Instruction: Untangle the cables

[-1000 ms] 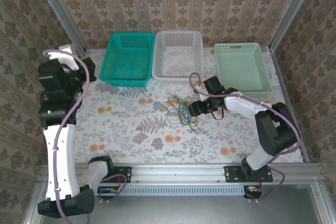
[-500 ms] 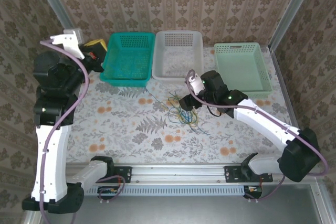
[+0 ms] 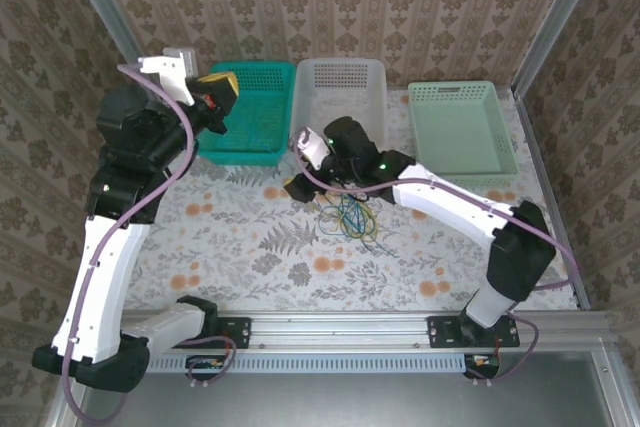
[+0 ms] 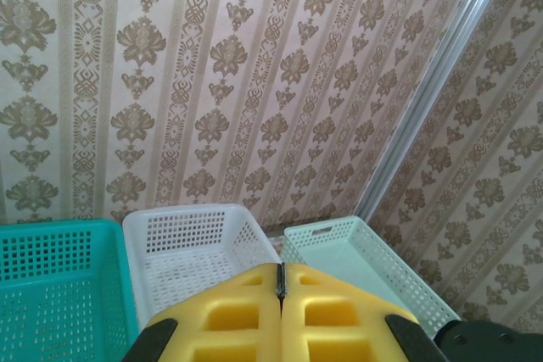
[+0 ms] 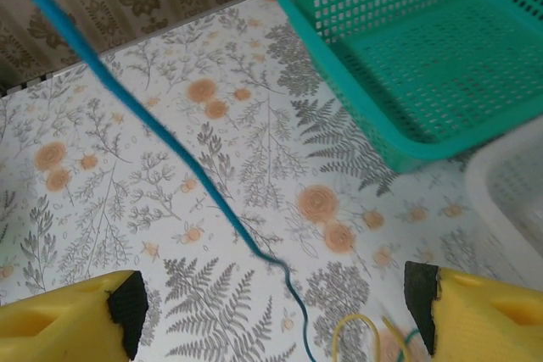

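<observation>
Cables [image 3: 350,215] are sitting in a loose tangle of yellow, green and dark blue strands on the flowery tabletop [image 3: 250,247], roughly mid-table, just in front of the white basket [image 3: 340,139]. The teal basket [image 3: 250,152] is sitting to its left and the pale green basket [image 3: 465,165] to its right, all three lined up along the far wall.

The right pincer [image 3: 297,185] is reaching across to the left edge of the tangle and hovering well above the tabletop. From the wrist cam its yellow fingers [image 5: 68,315] are spread wide apart, and one dark blue strand [image 5: 170,146] is running diagonally through the gap between them, down toward a bit of yellow loop [image 5: 352,321]. It isn't pinched by the fingers, and I can't tell whether it's draped over some part of the pincer closer to the camera.

The left pincer [image 3: 222,95] is hanging up high over the near-left corner of the teal basket, pointing at the wallpaper, with its yellow fingers [image 4: 229,315] pressed together and a blue strand pinched between them.
</observation>
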Robot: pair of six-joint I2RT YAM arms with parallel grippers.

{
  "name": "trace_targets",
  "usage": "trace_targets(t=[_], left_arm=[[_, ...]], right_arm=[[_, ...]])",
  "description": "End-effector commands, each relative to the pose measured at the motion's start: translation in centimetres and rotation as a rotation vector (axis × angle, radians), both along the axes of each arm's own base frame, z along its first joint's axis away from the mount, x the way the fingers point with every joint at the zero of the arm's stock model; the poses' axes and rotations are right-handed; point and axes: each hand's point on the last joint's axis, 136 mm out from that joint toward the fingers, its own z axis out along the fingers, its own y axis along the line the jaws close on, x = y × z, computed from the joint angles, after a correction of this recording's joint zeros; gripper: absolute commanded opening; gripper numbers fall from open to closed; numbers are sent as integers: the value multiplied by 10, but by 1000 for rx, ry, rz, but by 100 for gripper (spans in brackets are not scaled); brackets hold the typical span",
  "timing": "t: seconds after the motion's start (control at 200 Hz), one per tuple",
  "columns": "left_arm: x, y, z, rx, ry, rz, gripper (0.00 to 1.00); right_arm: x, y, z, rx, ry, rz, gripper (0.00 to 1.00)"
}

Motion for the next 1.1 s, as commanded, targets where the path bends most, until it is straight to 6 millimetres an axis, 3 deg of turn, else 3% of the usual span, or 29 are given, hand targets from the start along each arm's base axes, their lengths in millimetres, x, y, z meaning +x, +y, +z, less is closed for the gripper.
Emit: trace_targets(t=[0.0,0.21,0.355,0.39,0.435,0.465,0.565,0.615,0.855,0.96,1.095], left_arm=[[-6,2,16,-40,-47,5,0],[-7,1,13,-47,-37,-3,0],[-8,8,11,-44,-39,36,1],[-7,13,10,-39,-35,62,18],[-6,20,6,-27,-33,106,62],[-4,26,3,-17,-29,142,78],[2,42,-13,28,1,229,88],[5,48,-24,50,33,260,100],[4,63,-67,107,92,322,100],[8,45,-105,128,180,235,100],[16,18,-163,137,321,138,88]], right_arm=[[1,20,15,42,-33,64,82],[14,29,14,45,-55,45,63],[13,32,19,60,-53,61,20],[11,32,21,62,-48,66,10],[9,31,28,69,-46,71,1],[8,30,32,74,-44,71,0],[5,28,54,111,-22,55,0],[7,26,70,145,0,36,0],[19,3,159,383,117,9,0],[15,-1,182,413,113,23,0],[17,-9,205,454,108,8,0]])
